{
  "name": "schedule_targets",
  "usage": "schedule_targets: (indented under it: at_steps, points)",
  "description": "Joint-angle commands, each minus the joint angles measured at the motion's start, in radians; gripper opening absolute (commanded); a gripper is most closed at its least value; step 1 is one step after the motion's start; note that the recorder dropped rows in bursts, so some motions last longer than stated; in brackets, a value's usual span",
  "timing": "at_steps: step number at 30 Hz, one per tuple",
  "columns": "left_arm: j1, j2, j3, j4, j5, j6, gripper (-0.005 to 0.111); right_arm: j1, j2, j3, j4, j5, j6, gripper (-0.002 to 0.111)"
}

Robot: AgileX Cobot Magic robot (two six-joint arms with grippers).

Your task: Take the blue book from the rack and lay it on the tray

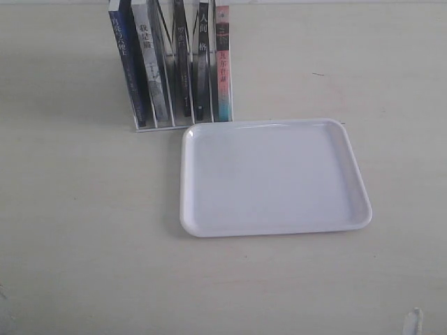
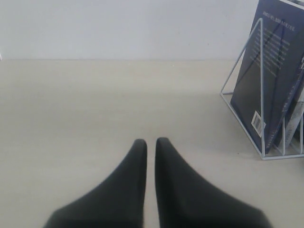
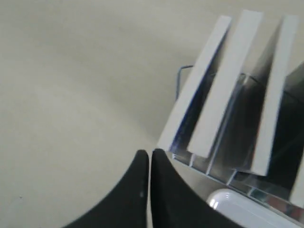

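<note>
- Standing in the rack [image 1: 183,124] at the bench's far edge, blue book [image 1: 128,66] cropped above.
- Lying beside: tray [image 1: 272,227].
- Left hand [image 2: 151,142], right hand [image 3: 150,153] closed, empty.

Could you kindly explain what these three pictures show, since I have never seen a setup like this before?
This is a two-armed robot, and each picture comes from a different camera. The exterior view looks down on a pale table. On it stands a white wire rack holding several upright books, the blue book at its left end, with an empty white tray just in front. The other two pictures come from cameras on the wrists. The dark tapered shapes are the fingers of the left gripper and the right gripper. Both are closed and hold nothing. The left wrist view shows the blue book's back cover.
</note>
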State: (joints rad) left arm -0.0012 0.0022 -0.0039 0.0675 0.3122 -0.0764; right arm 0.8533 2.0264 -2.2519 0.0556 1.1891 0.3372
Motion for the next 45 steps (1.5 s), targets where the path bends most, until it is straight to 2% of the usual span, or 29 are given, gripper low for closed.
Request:
schedule_targets:
  at_steps: [1,7,11,12,13,14,16,45]
  points:
    - [-0.01,-0.002,0.004,0.002,-0.006,0.002,0.006,0.07,0.026,-0.004,0.001,-0.061,-0.045,0.001]
    - [-0.01,-0.002,0.004,0.002,-0.006,0.002,0.006,0.083,0.05,-0.004,-0.253,0.0,0.044,0.0]
    - [-0.01,-0.002,0.004,0.002,-0.006,0.002,0.006,0.069,0.062,-0.004,-0.22,-0.006,0.038,0.004]
    - [-0.01,-0.002,0.004,0.002,-0.006,0.002,0.006,0.069,0.071,-0.004,-0.191,-0.03,0.03,0.016]
    - [-0.01,-0.002,0.004,0.002,-0.006,0.002,0.006,0.069,0.077,-0.004,-0.186,-0.038,0.03,0.023]
    - [-0.01,-0.002,0.004,0.002,-0.006,0.002,0.006,0.069,0.086,-0.004,-0.18,-0.046,0.035,0.038]
    - [-0.01,-0.002,0.004,0.002,-0.006,0.002,0.006,0.067,0.097,-0.004,-0.18,-0.063,0.083,0.044]
    - [-0.01,-0.002,0.004,0.002,-0.006,0.002,0.006,0.033,0.195,-0.004,-0.184,-0.113,0.188,0.044]
